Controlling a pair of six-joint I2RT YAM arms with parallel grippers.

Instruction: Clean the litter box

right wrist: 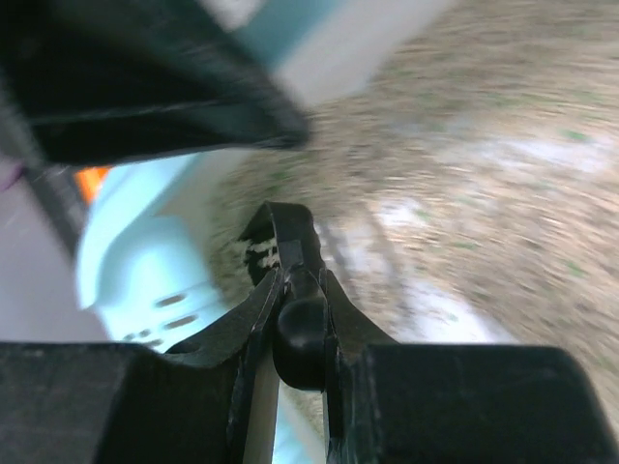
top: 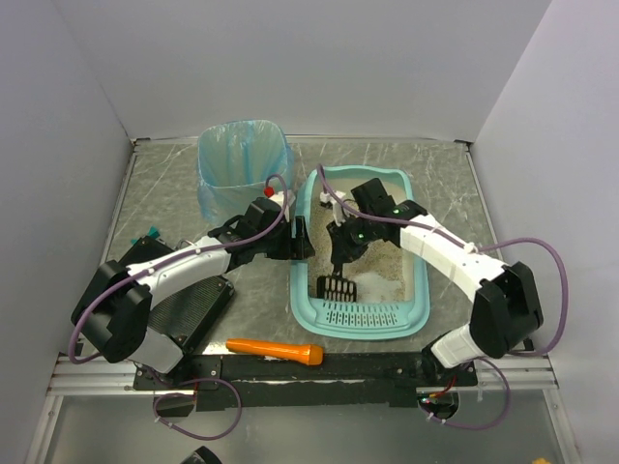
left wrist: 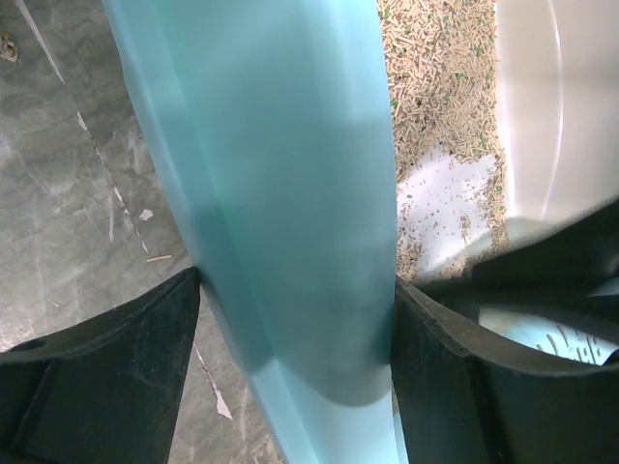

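Observation:
The light teal litter box (top: 372,324) lies right of centre, with beige litter (top: 382,261) inside and its slotted lip nearest the arm bases. My left gripper (top: 298,237) is shut on its left wall. The left wrist view shows a finger pressed to each side of the teal wall (left wrist: 290,193), with litter (left wrist: 440,77) beyond. My right gripper (top: 340,235) hangs over the litter, shut on the handle of a black slotted scoop (top: 337,287). The scoop's head rests in the litter near the lip. In the right wrist view the handle (right wrist: 298,333) sits between the fingers, above blurred litter (right wrist: 484,193).
A waste bin lined with a blue bag (top: 242,164) stands at the back, left of the box. A flat black case (top: 189,309) lies under the left arm. An orange tool (top: 276,350) rests by the near edge. Grey walls close in three sides.

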